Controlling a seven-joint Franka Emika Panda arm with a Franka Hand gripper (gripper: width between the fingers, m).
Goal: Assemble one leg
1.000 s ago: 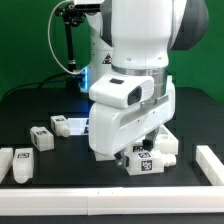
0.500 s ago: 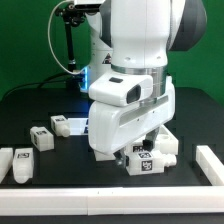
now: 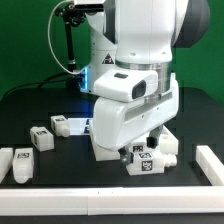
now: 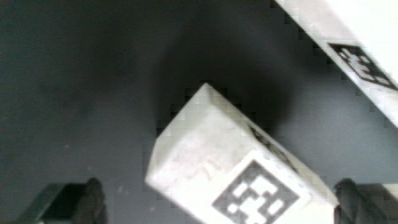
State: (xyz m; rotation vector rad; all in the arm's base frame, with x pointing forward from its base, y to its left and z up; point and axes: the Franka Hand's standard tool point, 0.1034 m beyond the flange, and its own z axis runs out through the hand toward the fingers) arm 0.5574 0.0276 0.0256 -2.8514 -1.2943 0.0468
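A leg [image 4: 222, 150], a small white block with a black-and-white tag, lies on the black table between my two fingers. My gripper [image 4: 217, 205] is open, with one dark finger [image 4: 71, 202] clear of the leg and the other close beside it. In the exterior view the gripper [image 3: 140, 152] hangs low under the white wrist housing, over that leg [image 3: 148, 164] near the front of the table. The flat white panel [image 3: 170, 142] lies just behind it, mostly hidden by the arm. Its tagged edge shows in the wrist view [image 4: 356, 45].
Other identical legs lie on the exterior view's left: one [image 3: 40, 137], one [image 3: 64, 125] and one [image 3: 22, 166] by the front. A long white rail [image 3: 100, 186] runs along the table's front edge, with a raised end [image 3: 210, 160] at the right.
The arm's wrist housing has shifted slightly toward the exterior view's right over the leg. The legs on the table have not moved.
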